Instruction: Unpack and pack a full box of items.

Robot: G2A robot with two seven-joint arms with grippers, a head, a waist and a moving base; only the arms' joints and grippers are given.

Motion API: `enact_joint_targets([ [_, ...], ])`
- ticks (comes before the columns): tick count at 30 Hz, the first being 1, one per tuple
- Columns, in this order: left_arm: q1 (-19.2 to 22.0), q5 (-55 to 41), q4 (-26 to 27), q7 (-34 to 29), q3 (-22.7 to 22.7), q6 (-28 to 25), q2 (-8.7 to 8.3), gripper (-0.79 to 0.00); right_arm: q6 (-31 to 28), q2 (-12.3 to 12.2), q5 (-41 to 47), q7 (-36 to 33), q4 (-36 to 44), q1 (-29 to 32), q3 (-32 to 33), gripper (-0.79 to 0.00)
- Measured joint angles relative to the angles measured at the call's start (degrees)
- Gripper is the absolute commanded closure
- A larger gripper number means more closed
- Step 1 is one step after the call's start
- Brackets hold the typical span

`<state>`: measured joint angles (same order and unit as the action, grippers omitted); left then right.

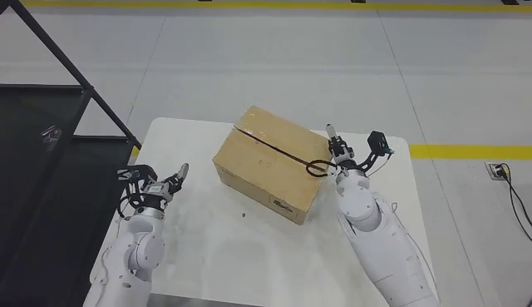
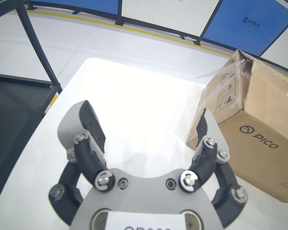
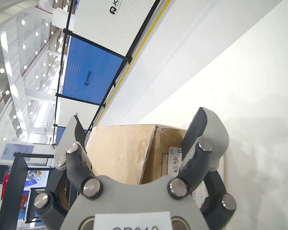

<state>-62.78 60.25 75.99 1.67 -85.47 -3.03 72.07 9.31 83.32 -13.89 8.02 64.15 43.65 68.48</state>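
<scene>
A closed brown cardboard box (image 1: 270, 164) (image 2: 254, 123) (image 3: 124, 152) stands on the white table (image 1: 241, 257), turned at an angle, its top flaps meeting at a seam. Loose clear tape hangs at one top corner. My left gripper (image 1: 174, 178) (image 2: 144, 118) is open over bare table, a short way left of the box. My right gripper (image 1: 337, 149) (image 3: 136, 128) is open at the box's right end, its fingers straddling the upper edge there, just at or above the cardboard.
A dark metal rack (image 1: 50, 165) stands close to the table's left side. The table's near half in front of the box is bare white surface. Beyond the table lies grey floor with a yellow line (image 1: 465, 151).
</scene>
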Motion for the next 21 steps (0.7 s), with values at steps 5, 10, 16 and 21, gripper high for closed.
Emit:
enact_joint_targets([
  [5, 2.2, 0.6, -2.9, -0.6, -0.3, -0.5, -0.11, -0.785, -2.5, 0.2, -0.6, -2.5, 0.0, -0.2, -0.6, -0.785],
  [10, 5.1, 1.3, -6.3, -1.5, -0.1, -1.6, -0.19, -0.785, -3.2, 0.1, -1.2, -2.8, 0.4, 0.2, 0.5, -0.785],
  [16, 9.2, 4.3, -10.8, -2.3, 2.1, -4.1, -0.14, -0.785, -3.0, -1.1, -4.3, -2.0, 6.5, 5.3, 4.8, -0.785],
  [21, 12.9, 7.8, -14.9, -1.4, 4.9, -7.4, 0.02, -0.785, -8.5, -3.0, -8.9, -8.7, 15.0, 12.1, 9.3, -0.785],
])
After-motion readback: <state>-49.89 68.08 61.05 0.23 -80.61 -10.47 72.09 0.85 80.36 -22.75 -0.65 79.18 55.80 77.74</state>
